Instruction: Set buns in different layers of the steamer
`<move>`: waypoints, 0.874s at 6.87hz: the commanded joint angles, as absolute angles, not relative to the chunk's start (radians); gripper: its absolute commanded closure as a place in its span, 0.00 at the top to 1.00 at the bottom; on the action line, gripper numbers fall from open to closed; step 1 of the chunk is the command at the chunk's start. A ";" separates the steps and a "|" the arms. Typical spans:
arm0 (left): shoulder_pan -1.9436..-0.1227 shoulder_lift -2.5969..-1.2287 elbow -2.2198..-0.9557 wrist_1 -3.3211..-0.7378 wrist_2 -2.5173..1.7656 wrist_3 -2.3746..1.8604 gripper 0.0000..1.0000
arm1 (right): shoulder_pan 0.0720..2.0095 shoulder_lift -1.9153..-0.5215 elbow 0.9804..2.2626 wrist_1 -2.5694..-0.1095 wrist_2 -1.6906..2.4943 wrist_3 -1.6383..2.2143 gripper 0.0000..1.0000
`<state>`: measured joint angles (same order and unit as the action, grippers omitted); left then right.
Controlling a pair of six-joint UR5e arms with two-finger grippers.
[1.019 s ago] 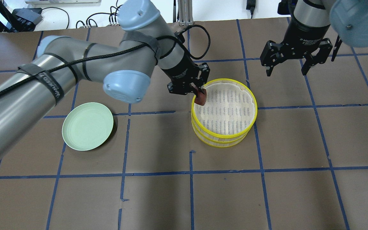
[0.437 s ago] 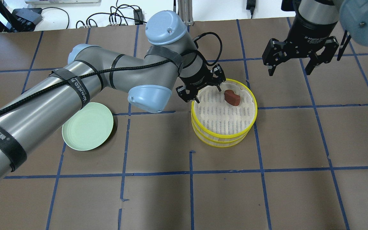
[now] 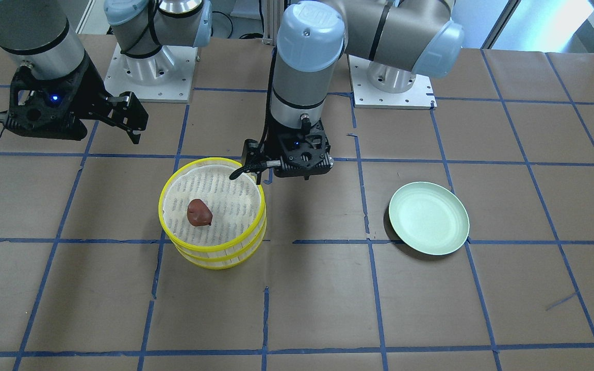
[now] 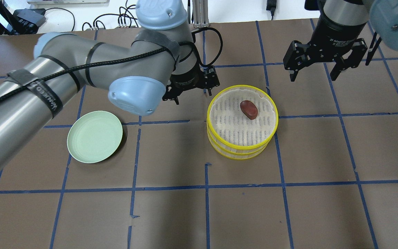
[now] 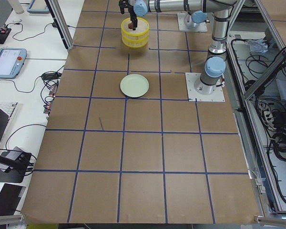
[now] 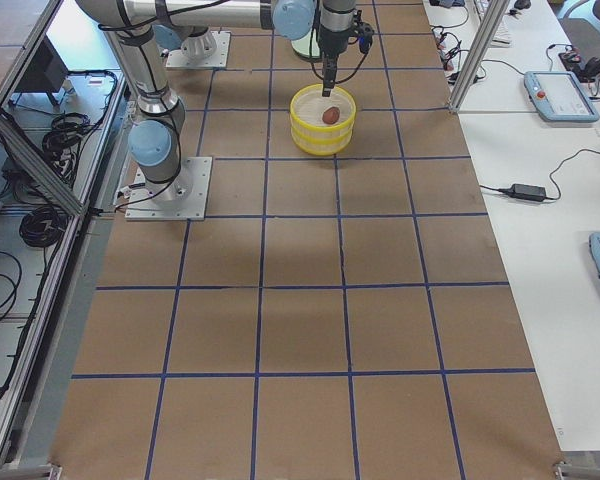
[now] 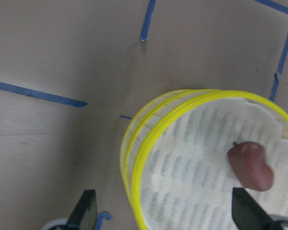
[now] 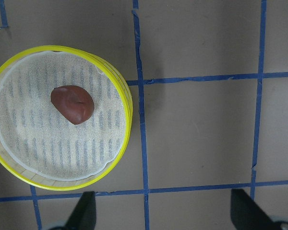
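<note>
Reddish-brown bun (image 4: 249,109) lies in the top steamer tray (image 4: 242,86); left end effector (image 4: 191,95) and right end effector (image 4: 313,74) gape empty; white bun unseen, perhaps below.

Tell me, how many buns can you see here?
1. A reddish-brown bun lies on the mesh floor of the top steamer tray. Another may be hidden in the lower tray, which the top one covers.

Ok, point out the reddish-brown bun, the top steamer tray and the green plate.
reddish-brown bun (image 4: 249,109), overhead view, middle of its top.
top steamer tray (image 4: 242,86), overhead view, far yellow rim.
pale green plate (image 4: 94,136), overhead view, bare centre.
</note>
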<state>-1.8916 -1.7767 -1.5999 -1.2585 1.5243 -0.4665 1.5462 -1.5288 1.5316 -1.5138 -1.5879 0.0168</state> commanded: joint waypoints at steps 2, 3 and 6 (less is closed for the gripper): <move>-1.688 -1.631 -1.540 -1.573 1.601 -0.047 1.00 | 1.583 -1.529 1.537 -1.517 -1.589 0.023 1.00; -1.624 -1.608 -1.536 -1.613 1.597 0.060 1.00 | 1.583 -1.528 1.536 -1.517 -1.592 0.021 1.00; -1.586 -1.601 -1.537 -1.611 1.572 0.080 1.00 | 1.580 -1.531 1.525 -1.503 -1.592 0.006 1.00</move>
